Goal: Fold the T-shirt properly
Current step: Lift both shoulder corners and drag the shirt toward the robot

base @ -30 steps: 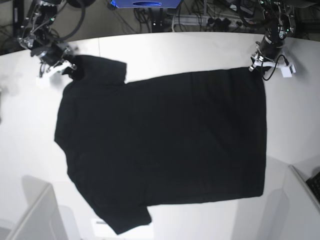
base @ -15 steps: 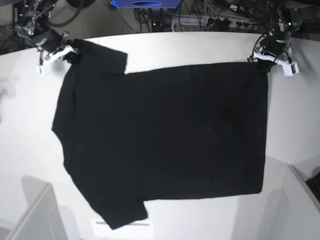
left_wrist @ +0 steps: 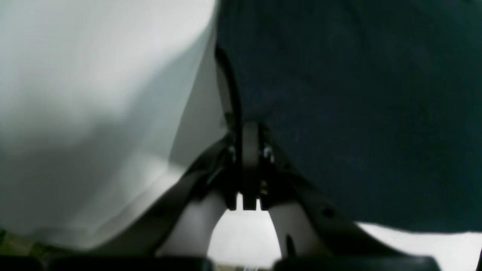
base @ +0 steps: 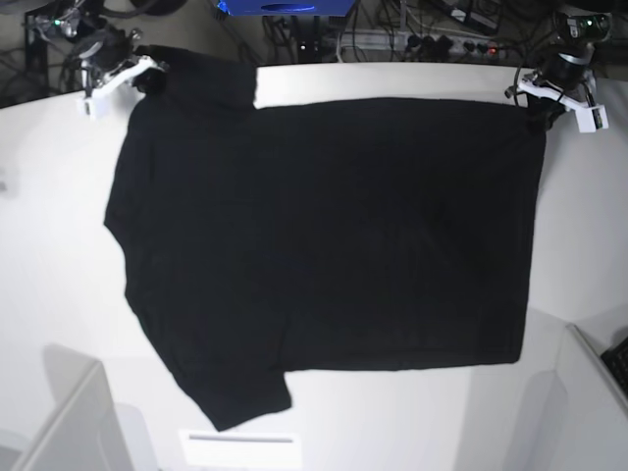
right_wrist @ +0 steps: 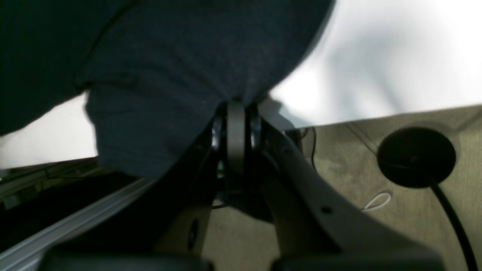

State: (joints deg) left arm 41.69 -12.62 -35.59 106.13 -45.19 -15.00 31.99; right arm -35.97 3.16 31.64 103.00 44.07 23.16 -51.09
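While our right gripper (base: 145,71) and left gripper (base: 537,106) each clench a far corner of the T-shirt (base: 324,255), it hangs spread over the table (base: 39,245); next, we judge, lay it flat

Blurred wrist views, bright overhead glare.

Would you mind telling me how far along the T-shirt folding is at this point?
Done: the T-shirt is spread open, plain black side up. In hand: the right gripper pinches a sleeve corner and the left gripper pinches a hem corner, both at the white table's far edge. Left: every fold; none shows.
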